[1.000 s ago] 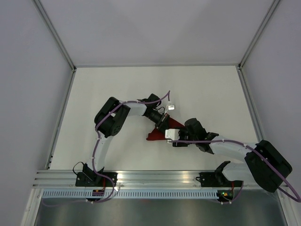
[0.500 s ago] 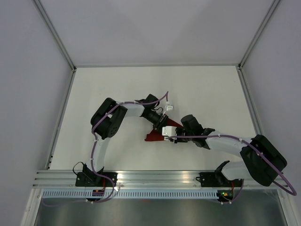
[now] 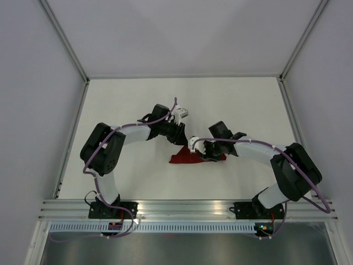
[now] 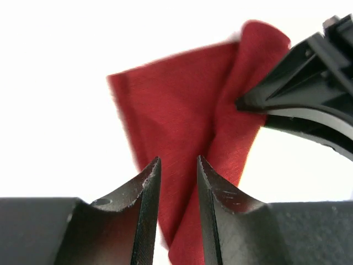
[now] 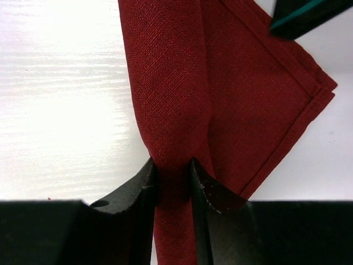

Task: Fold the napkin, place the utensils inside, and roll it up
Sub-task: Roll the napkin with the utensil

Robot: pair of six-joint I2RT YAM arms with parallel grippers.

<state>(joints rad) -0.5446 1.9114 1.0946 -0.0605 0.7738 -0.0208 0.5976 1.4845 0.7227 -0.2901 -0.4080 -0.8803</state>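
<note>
Covering most of the scene from above, two white-and-black arms met over the white table (image 3: 231, 105). Only a small bunched patch of the dark red square cloth napkin (image 3: 185, 159) showed under them. No fork could be made out in that overhead view.

The right pincer (image 5: 172, 163) was clamped on the napkin, with a rolled fold of cloth squeezed narrow between its two black fingers. The roll ran straight ahead of the pincer. A flat hemmed corner of the cloth lay ahead and to its right. At the top right corner of that wrist view sat a dark shape (image 5: 300, 15) with a teal-green edge, cut off by the frame and too partial to identify.

The left pincer (image 4: 177, 161) had its jaws a little apart, with red cloth visible through the gap and ahead of it. Whether its fingers touched the cloth was unclear.

The left arm reached forward and bent inward at the elbow. The right arm stretched low across the table toward it.
</note>
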